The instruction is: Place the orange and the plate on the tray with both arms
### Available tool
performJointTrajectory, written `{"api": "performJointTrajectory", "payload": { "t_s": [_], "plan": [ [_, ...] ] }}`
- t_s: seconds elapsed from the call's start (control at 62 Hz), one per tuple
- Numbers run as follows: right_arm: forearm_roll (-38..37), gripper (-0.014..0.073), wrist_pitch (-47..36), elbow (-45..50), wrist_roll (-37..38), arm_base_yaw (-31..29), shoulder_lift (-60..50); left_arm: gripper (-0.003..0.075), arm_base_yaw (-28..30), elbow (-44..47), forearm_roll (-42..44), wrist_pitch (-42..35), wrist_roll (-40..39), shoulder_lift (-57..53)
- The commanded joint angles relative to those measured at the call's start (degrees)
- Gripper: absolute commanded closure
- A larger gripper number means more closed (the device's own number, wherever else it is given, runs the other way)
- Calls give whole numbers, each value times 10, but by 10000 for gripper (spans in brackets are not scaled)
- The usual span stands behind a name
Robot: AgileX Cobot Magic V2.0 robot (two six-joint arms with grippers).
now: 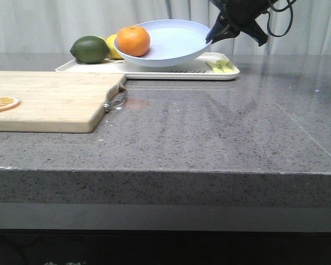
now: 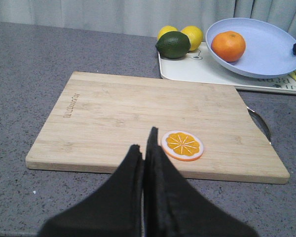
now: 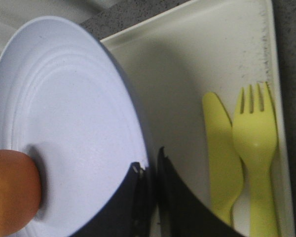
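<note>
The pale blue plate (image 1: 174,43) is tilted over the white tray (image 1: 154,75) at the back of the table, its right side raised. The orange (image 1: 133,41) lies in the plate's lower left part. My right gripper (image 1: 212,37) is shut on the plate's right rim, one finger above it and one below; this shows in the right wrist view (image 3: 150,165) with the plate (image 3: 64,123), orange (image 3: 10,192) and tray (image 3: 187,74). My left gripper (image 2: 145,143) is shut and empty, over the cutting board's near edge. It is out of the front view.
A wooden cutting board (image 1: 49,102) with a metal handle and an orange slice (image 1: 2,103) lies front left. A green avocado (image 1: 90,49) and lemons (image 2: 192,35) sit at the tray's left end. A yellow knife (image 3: 221,153) and fork (image 3: 256,148) lie on the tray's right end.
</note>
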Motion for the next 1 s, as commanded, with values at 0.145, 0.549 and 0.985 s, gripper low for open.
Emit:
{"api": "performJointTrajectory", "payload": {
  "t_s": [0.145,0.549,0.985],
  "plan": [
    [46,656,-49,-24,5,3,-22,738,1,-14,-1,-48,-5,5],
    [46,517,-43,-24,5,17,-19,738,1,-12,-1,-49,-5,5],
    [33,225,16,-26,5,0,-46,738,1,-12,-1,-49,-5,5]
  ]
}}
